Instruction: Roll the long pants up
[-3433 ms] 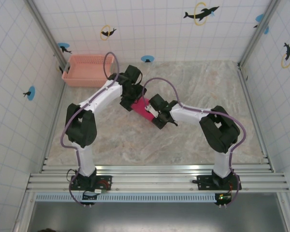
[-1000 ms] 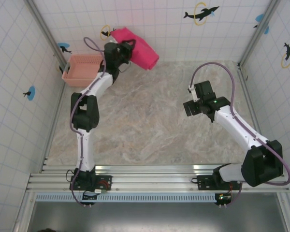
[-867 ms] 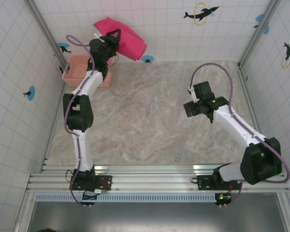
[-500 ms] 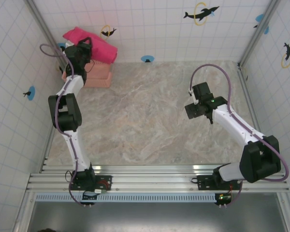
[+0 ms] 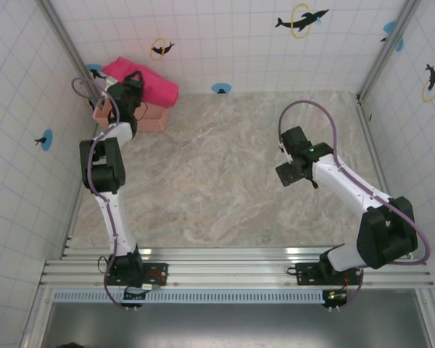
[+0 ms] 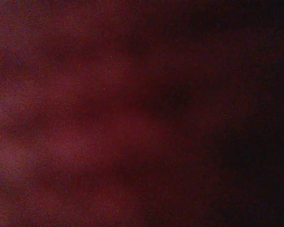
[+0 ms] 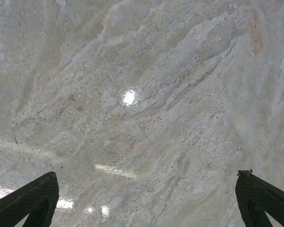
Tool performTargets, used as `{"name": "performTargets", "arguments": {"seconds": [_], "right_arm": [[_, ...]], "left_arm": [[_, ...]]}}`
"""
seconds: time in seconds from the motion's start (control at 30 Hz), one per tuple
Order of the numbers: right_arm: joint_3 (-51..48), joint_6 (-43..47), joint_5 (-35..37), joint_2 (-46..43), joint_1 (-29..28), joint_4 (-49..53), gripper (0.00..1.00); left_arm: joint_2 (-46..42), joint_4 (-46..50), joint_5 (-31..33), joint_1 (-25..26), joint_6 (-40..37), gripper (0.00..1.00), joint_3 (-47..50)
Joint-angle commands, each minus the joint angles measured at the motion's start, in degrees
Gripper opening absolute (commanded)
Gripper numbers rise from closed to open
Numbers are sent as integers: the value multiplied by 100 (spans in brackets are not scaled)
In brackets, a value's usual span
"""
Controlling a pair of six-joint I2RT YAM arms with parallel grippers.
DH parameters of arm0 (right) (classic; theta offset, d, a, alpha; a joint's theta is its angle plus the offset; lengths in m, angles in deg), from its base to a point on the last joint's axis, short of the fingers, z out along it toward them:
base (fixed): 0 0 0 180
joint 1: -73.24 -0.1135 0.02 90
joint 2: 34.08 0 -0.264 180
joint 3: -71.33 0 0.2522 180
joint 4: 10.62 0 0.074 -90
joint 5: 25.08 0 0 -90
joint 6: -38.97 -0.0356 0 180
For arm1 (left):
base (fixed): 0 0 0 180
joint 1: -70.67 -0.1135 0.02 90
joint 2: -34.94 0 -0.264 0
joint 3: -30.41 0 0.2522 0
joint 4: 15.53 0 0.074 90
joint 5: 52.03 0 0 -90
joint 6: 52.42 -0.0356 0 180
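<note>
Pants (image 5: 156, 88) are hanging bundled in the left claw (image 5: 134, 82), clamped, directly over the basket (image 5: 158, 117) — right claw (image 5: 291, 175) is gaping wide, well apart.

The left tool (image 5: 130, 90) has carried the rolled pants (image 5: 146, 80) from the middle of the table (image 5: 225, 210) to over the basket (image 5: 156, 116); the right tool (image 5: 291, 176) has drawn away.

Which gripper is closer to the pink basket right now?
Left. The left gripper is over the basket in the far left corner, holding the rolled pants; the right gripper hangs open above the table, far to the basket's right.
</note>
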Motion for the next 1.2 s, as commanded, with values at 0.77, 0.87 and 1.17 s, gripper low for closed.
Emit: {"name": "performTargets", "arguments": {"seconds": [0.77,0.87,1.17], "right_arm": [[981,-236,237,1049,-635,335,99],[1016,-176,217,1069,-636,387,99],[1151,-27,-16,1018,-653,482,99]], "left_arm": [[216,313,623,-435,333,0,944],[136,786,496,-437,416,0,1176],[147,2485,-652,-308,96,0,1046]]}}
